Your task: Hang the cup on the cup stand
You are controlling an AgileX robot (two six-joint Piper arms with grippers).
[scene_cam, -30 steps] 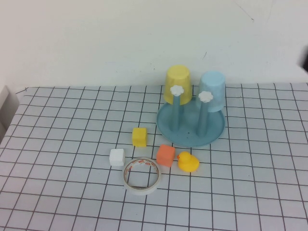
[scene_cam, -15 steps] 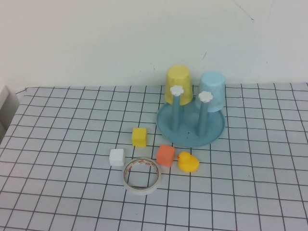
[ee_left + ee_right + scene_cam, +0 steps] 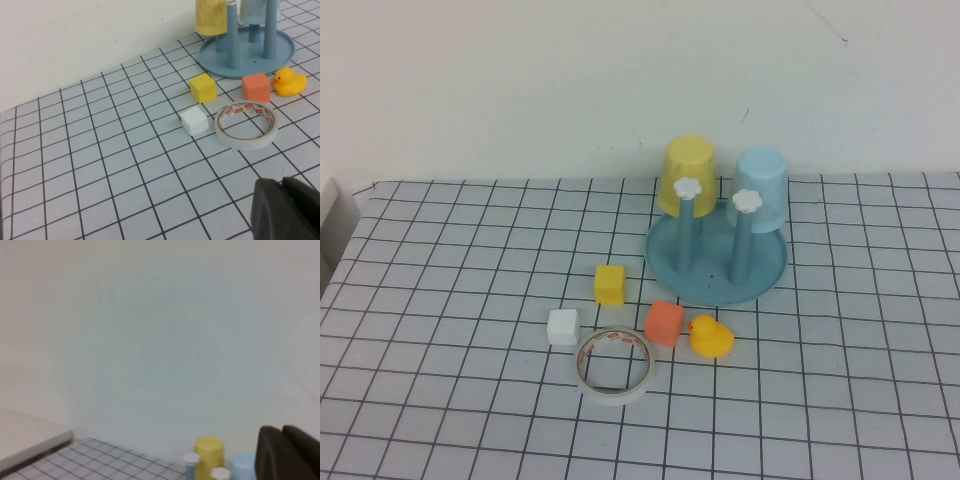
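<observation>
The light blue cup (image 3: pixel 761 190) sits upside down over a back peg of the cup stand (image 3: pixel 716 262), beside the yellow cup (image 3: pixel 688 175) on another peg. Two front pegs with white flower caps (image 3: pixel 748 200) stand bare. The stand also shows in the left wrist view (image 3: pixel 246 50), and the blue cup in the right wrist view (image 3: pixel 243 467). Neither arm shows in the high view. My left gripper (image 3: pixel 281 184) is shut and empty well above the near table. My right gripper (image 3: pixel 281 431) is shut and empty, raised well away from the stand.
In front of the stand lie a yellow cube (image 3: pixel 610 284), a white cube (image 3: pixel 563 327), an orange cube (image 3: pixel 664 323), a rubber duck (image 3: pixel 710 337) and a tape roll (image 3: pixel 615 365). A wall stands just behind the checked table.
A dark shape at the right edge of the high view, seen one second ago, has gone out of view. Nothing on the table has moved.
</observation>
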